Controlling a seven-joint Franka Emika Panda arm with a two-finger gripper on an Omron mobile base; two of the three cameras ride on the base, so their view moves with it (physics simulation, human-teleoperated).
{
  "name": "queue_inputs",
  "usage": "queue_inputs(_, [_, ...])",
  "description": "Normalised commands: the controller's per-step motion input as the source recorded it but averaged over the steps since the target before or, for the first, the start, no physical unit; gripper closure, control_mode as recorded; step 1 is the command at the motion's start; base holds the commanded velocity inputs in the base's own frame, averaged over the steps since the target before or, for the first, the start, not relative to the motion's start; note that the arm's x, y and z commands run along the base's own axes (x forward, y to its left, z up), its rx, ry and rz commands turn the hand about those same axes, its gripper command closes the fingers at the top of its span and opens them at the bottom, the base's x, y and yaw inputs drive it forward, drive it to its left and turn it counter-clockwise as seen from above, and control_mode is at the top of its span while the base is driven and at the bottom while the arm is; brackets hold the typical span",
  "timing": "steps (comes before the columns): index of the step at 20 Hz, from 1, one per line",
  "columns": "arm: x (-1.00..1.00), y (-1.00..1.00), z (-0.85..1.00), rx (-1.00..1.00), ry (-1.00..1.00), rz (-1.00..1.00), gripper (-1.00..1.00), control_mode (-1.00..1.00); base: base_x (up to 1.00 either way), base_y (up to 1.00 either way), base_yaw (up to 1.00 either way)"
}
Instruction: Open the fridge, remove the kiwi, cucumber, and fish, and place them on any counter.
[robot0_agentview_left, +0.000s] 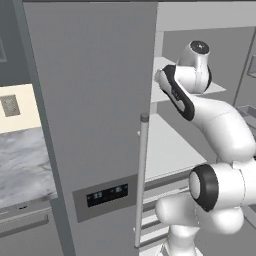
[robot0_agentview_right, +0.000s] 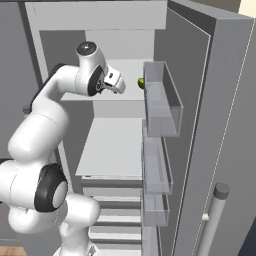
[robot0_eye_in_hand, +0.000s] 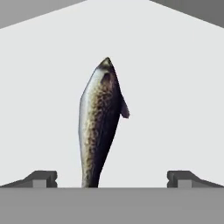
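Observation:
The fridge (robot0_agentview_left: 90, 100) has its left door shut and its right door (robot0_agentview_right: 220, 125) swung wide open. My gripper (robot0_agentview_right: 120, 86) reaches in over the upper white shelf (robot0_agentview_right: 131, 95). In the hand view the fish (robot0_eye_in_hand: 99, 127), dark and speckled, lies on that shelf straight ahead, its tail end between my open fingertips (robot0_eye_in_hand: 41, 178), and nothing is gripped. The gripper (robot0_eye_in_hand: 111, 178) is open. A small green item (robot0_agentview_right: 141, 83) sits on the same shelf behind the door bin; I cannot tell whether it is the kiwi or the cucumber. The marbled counter (robot0_agentview_left: 25, 165) lies left of the fridge.
Clear door bins (robot0_agentview_right: 162, 100) hang on the open door close to the right of my hand. A wide white shelf (robot0_agentview_right: 115, 145) and drawers (robot0_agentview_right: 117, 210) lie below. The left door's long bar handle (robot0_agentview_left: 142, 180) stands beside my arm.

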Motion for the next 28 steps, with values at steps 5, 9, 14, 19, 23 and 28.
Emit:
queue_inputs(5, [0.57, 0.00, -0.27, -0.03, -0.01, 0.00, -1.00, -1.00, 0.00, 0.00, 0.00])
queue_inputs(9, [0.52, 0.00, -0.27, -0.01, -0.03, 0.00, -1.00, -1.00, 0.00, 0.00, 0.00])
queue_inputs(14, [0.39, 0.00, -0.31, 0.00, -0.01, 0.00, -1.00, -1.00, 0.00, 0.00, 0.00])
queue_inputs(19, [0.06, -0.13, -0.32, 0.00, 0.00, 0.00, -1.00, -1.00, 0.00, 0.00, 0.00])
queue_inputs(23, [0.00, -0.08, -0.35, 0.00, 0.00, 0.00, 1.00, -1.00, 0.00, 0.00, 0.00])
queue_inputs(28, [0.00, 0.00, -0.40, 0.00, 0.00, 0.00, 1.00, -1.00, 0.00, 0.00, 0.00])
